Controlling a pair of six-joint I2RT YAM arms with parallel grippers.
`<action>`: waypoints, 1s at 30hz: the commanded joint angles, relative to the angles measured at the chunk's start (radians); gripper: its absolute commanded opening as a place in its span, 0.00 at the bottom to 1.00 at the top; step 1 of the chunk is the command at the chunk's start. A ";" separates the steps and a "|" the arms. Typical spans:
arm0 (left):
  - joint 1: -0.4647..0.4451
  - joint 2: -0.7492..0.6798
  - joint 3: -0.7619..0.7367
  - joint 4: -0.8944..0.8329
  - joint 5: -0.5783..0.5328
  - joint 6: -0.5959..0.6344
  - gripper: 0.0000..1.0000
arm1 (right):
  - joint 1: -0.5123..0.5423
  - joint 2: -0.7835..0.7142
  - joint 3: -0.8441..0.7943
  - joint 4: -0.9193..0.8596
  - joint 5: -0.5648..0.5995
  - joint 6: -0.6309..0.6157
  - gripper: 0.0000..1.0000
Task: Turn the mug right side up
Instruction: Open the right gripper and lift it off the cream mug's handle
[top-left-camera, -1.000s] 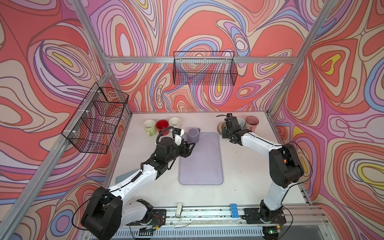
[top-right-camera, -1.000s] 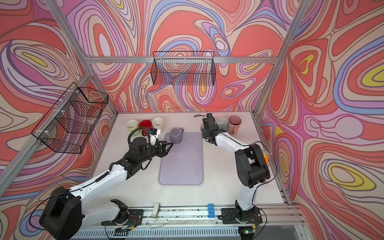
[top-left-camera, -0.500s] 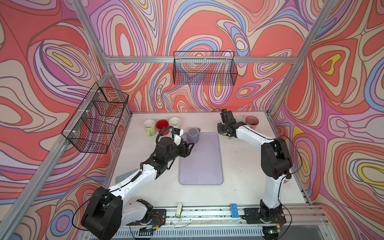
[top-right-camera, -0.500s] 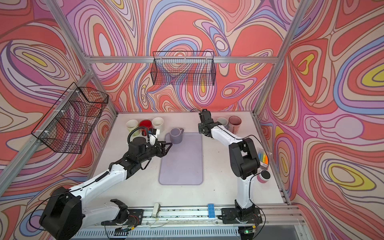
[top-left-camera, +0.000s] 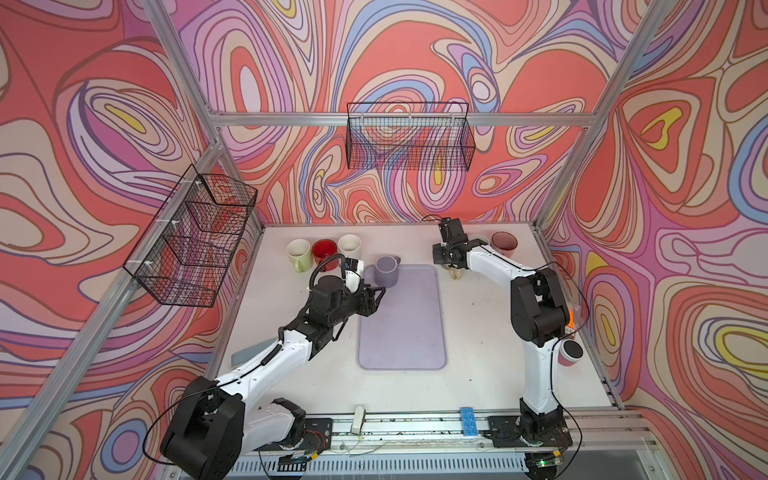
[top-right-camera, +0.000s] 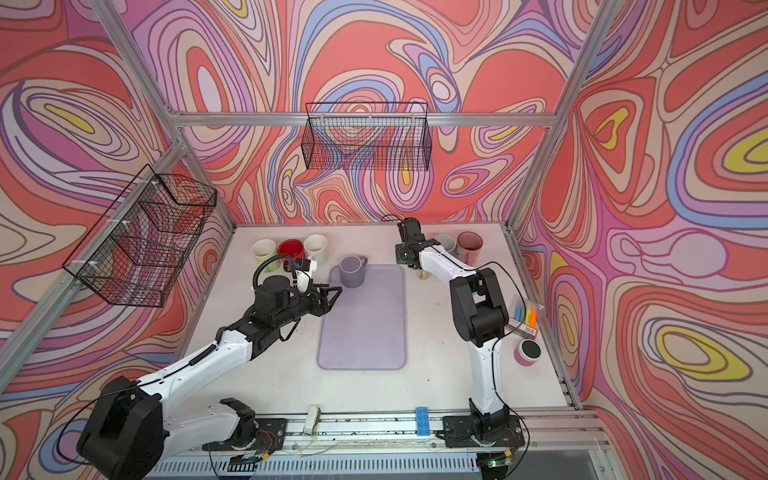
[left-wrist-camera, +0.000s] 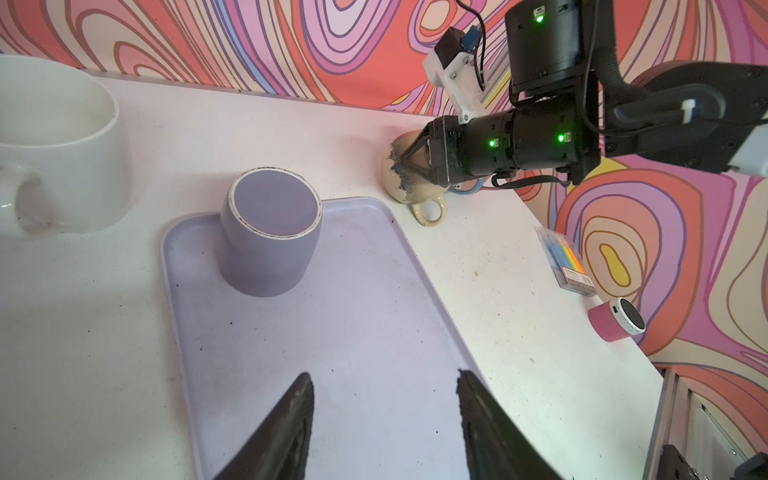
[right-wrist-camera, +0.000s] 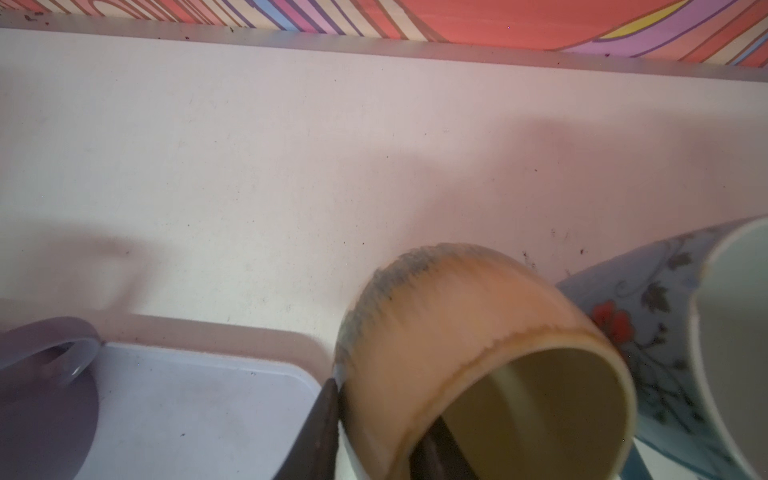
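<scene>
The mug (left-wrist-camera: 405, 187) is beige with a blue-grey glazed band. It is tipped on its side just off the lavender tray's (top-left-camera: 402, 332) far right corner, its handle low by the table. My right gripper (right-wrist-camera: 382, 411) is shut on its wall, one finger inside the mouth and one outside. In both top views the gripper's body hides most of this mug (top-left-camera: 454, 272) (top-right-camera: 420, 272). My left gripper (left-wrist-camera: 384, 376) (top-left-camera: 380, 291) stands open over the tray's left side, holding nothing. It is short of a purple mug (left-wrist-camera: 270, 232) on the tray's far left corner.
A floral blue mug (right-wrist-camera: 665, 311) and a dark red mug (top-left-camera: 504, 243) stand to the right of the held one. Light green, red (top-left-camera: 324, 251) and white (top-left-camera: 349, 244) mugs line the back left. A pink speaker (top-left-camera: 569, 353) and marker pack (top-right-camera: 525, 318) lie at the right edge.
My right gripper has shifted slightly left with the beige mug, and that arm's elbow has swung inward. The left arm has not moved.
</scene>
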 joint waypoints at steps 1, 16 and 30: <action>0.011 -0.005 -0.011 0.019 0.008 0.005 0.58 | -0.005 0.030 0.044 -0.021 -0.008 0.003 0.28; 0.019 -0.006 -0.025 0.022 0.011 0.002 0.58 | -0.013 0.113 0.173 -0.068 -0.011 -0.055 0.28; 0.024 -0.002 -0.025 0.031 0.016 -0.002 0.58 | -0.023 0.122 0.199 -0.089 -0.024 -0.053 0.28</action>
